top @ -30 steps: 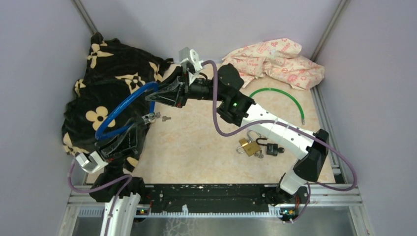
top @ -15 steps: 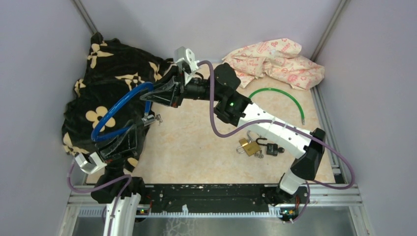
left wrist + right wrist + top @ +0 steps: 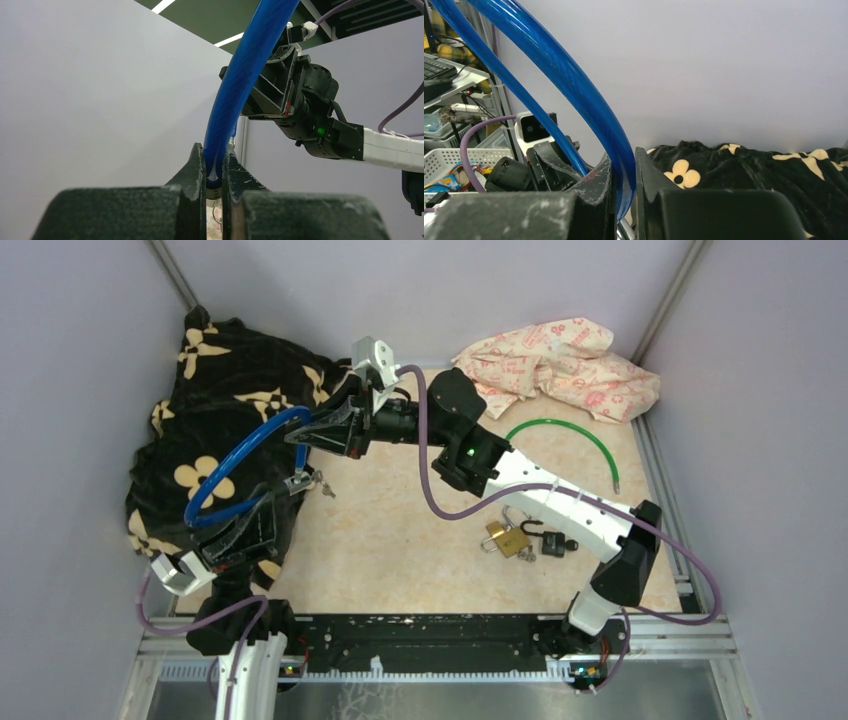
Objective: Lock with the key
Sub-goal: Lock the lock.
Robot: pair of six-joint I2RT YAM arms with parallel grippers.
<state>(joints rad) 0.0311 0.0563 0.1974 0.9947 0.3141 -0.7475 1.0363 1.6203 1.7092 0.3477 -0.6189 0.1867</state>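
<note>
A blue cable lock (image 3: 235, 465) bends in a loop above the table's left side. My left gripper (image 3: 283, 492) is shut on one end, with the metal lock end and small keys (image 3: 320, 483) hanging just past its fingertips. My right gripper (image 3: 305, 437) is shut on the other end. In the left wrist view the blue cable (image 3: 240, 90) rises from between the closed jaws of the left gripper (image 3: 214, 170), with the right arm behind it. In the right wrist view the cable (image 3: 574, 85) is pinched in the right gripper (image 3: 624, 175).
A black flowered cloth (image 3: 220, 380) is heaped at the left and a pink patterned cloth (image 3: 560, 360) at the back right. A green cable (image 3: 570, 435), a brass padlock (image 3: 508, 538) and a black padlock (image 3: 555, 543) lie on the table's right half.
My right gripper has moved a little left and back with its cable end. The blue loop and the hanging keys have shifted left. The left gripper has barely moved.
</note>
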